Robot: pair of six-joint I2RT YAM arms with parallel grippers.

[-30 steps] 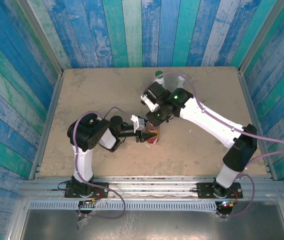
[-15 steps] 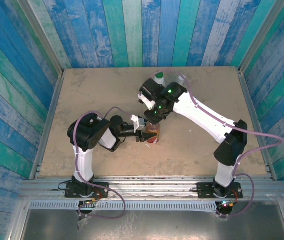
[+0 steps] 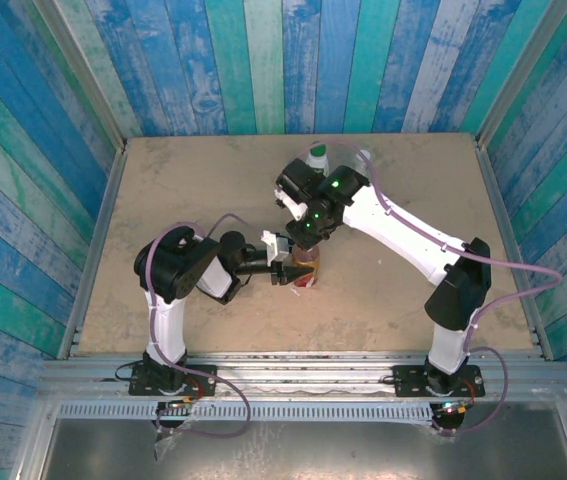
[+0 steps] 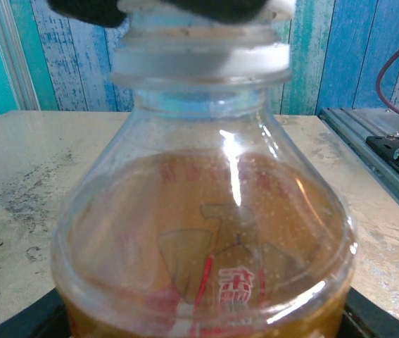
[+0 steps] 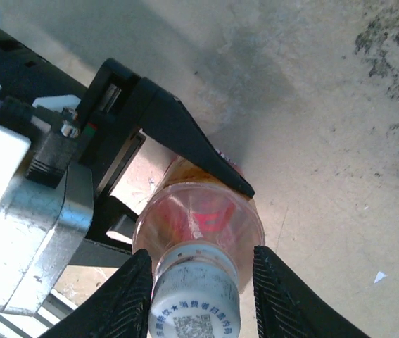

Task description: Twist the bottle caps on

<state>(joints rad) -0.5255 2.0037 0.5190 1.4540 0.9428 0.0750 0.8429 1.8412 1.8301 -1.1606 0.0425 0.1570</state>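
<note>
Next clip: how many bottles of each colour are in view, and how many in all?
amber bottle: 1
white bottle: 1
clear bottle: 1
Total: 3

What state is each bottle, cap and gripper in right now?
amber bottle: upright, part full, clamped at the body by the left gripper.
white cap: seated on the amber bottle's neck; tightness cannot be told.
left gripper: shut on the amber bottle.
right gripper: straddling the white cap, a gap showing on one side.
white bottle: upright at the back, green cap on.
clear bottle: upright at the back, cap too small to tell.
</note>
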